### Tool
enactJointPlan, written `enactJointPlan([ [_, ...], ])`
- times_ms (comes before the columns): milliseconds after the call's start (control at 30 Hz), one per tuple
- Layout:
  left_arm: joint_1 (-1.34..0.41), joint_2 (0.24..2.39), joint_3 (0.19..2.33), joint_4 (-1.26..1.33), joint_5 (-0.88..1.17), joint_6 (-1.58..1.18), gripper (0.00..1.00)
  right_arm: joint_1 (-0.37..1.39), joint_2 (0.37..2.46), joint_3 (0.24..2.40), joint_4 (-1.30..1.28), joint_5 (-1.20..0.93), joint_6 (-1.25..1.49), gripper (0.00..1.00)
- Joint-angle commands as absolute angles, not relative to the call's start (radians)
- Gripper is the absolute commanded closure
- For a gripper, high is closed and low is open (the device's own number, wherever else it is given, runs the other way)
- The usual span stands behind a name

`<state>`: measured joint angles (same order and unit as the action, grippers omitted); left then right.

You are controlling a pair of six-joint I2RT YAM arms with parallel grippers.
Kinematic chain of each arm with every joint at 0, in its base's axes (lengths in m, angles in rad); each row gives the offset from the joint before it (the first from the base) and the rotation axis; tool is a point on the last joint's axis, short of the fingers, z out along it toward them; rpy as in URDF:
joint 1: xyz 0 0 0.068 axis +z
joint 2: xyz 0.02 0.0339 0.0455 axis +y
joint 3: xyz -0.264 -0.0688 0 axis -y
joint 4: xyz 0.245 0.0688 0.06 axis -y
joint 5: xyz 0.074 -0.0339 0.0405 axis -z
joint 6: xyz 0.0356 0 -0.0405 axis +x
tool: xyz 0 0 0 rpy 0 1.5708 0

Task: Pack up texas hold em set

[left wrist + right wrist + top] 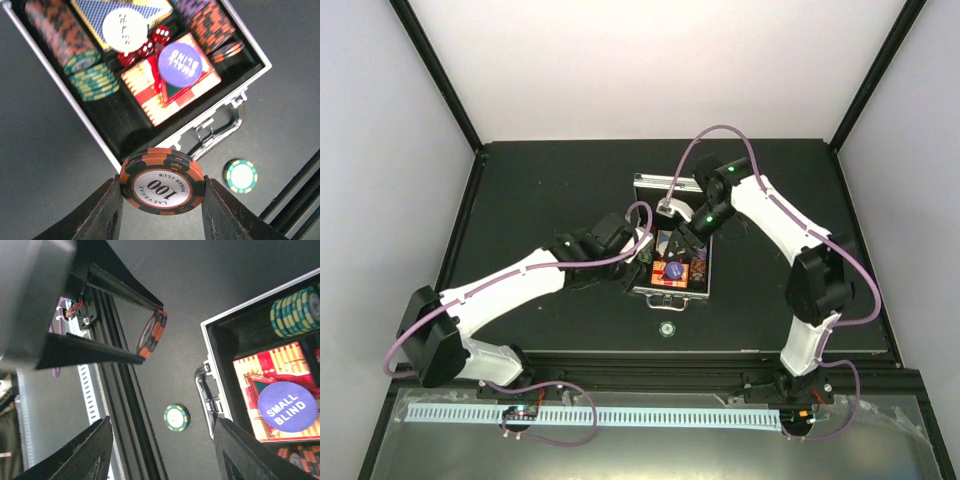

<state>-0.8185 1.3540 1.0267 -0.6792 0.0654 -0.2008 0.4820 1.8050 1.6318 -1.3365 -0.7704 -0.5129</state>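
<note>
Left jaws: clenched on the rims of 2 stacked maroon chips (162, 187), just off the case's near corner, probably so they could slot edgewise into a chip row.
Right jaws: released, empty, hovering above the handle (206, 390).
Case (260, 298): lay open on the tabletop (40, 165), with chips, dice (161, 34) and cards (150, 95) inside.
Stray: 1 green chip (241, 176) lay beside the handle, seemingly next.

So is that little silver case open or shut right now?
Open. The case shows its inside to the left wrist view: stacked chips, red dice and a Small Blind button lie uncovered.
</note>
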Motion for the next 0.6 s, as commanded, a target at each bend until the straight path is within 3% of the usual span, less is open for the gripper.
enactJointPlan([
  [0, -0.840, 1.373, 1.099, -0.627, 0.096, -0.127, 0.63, 0.479, 1.825, 1.641, -1.355, -0.847, -0.410, 0.42],
  [567, -0.887, 1.361, 1.132, -0.614, 0.117, -0.120, 0.62, 0.483, 1.898, 1.620, -1.331, -0.937, -0.340, 0.49],
])
